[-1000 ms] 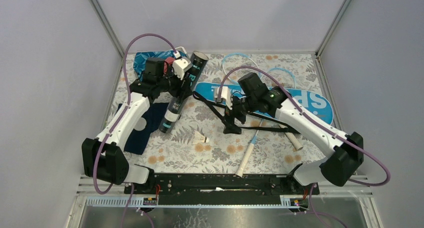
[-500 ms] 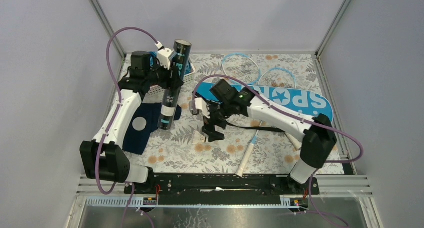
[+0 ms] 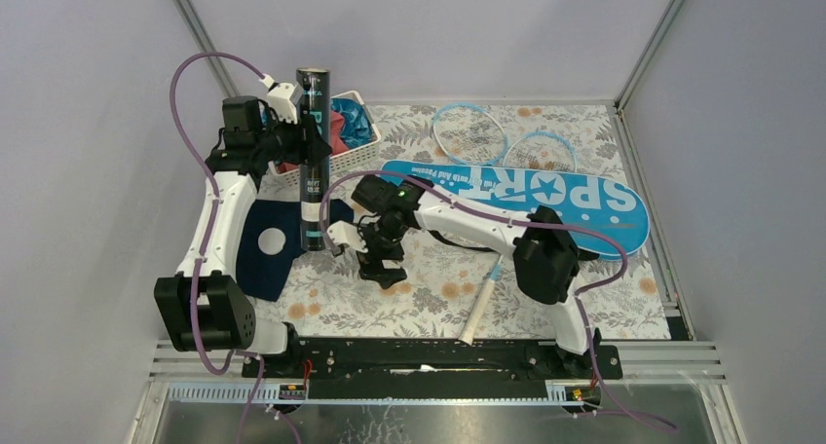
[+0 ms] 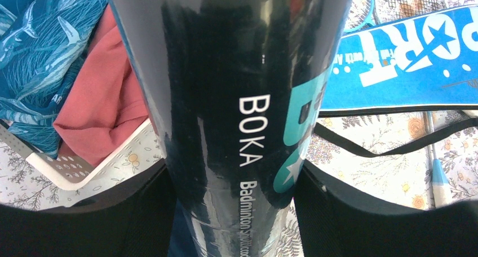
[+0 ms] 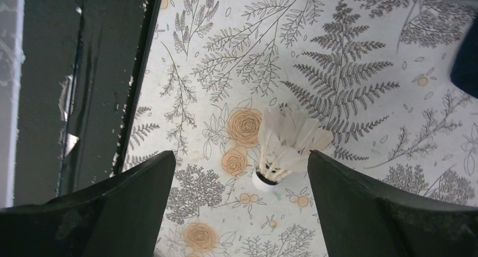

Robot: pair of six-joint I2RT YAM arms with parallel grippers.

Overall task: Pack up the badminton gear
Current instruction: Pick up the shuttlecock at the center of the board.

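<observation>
the black tube is held upright at the left of the table, its lower end down by the edge of the navy cloth, just in front of the white basket. the left fingers are clamped on its upper half, one on each side of the barrel in the left wrist view. the upright hold is judged to be there so the mouth points up and shuttlecocks can be dropped in. whether the top is open cannot be told.

the right fingers are set low over the table beside the tube's foot. they are spread wide and nothing is gripped. in the right wrist view one white shuttlecock is seen lying on the floral table between them, cork end toward the camera, feathers close to or touching the right-hand one. the straddle is judged to be a line-up for a pinch. the feathers are light and crush easily, so a gentle closing is called for. only this one shuttlecock is seen; the others are not in view.

the blue "sport" bag is laid flat across the back right of the table. the two rackets are laid by it: heads poking out behind it, one white handle near the front edge. they are left untouched, likely for later packing. the step in hand is judged to be loading the tube, early in the task.
</observation>
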